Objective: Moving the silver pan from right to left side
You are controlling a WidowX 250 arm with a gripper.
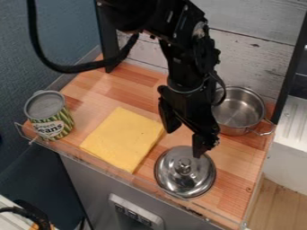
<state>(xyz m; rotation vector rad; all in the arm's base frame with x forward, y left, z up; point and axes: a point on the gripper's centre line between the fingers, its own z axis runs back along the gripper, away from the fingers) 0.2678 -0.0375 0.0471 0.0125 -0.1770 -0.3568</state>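
The fingers of a black gripper [184, 143] hang apart near a silver lid [195, 179] by the front edge — the silver pan [243, 110] sits behind, near the counter's [237, 157] right edge — with a yellow cloth [123, 139] and can [51, 117] leftward.

your black, segmented arm [182, 60], a thick, looped black cable [67, 69], your thinner black wrist cable [223, 85], your black, angular two-finger gripper [184, 142]
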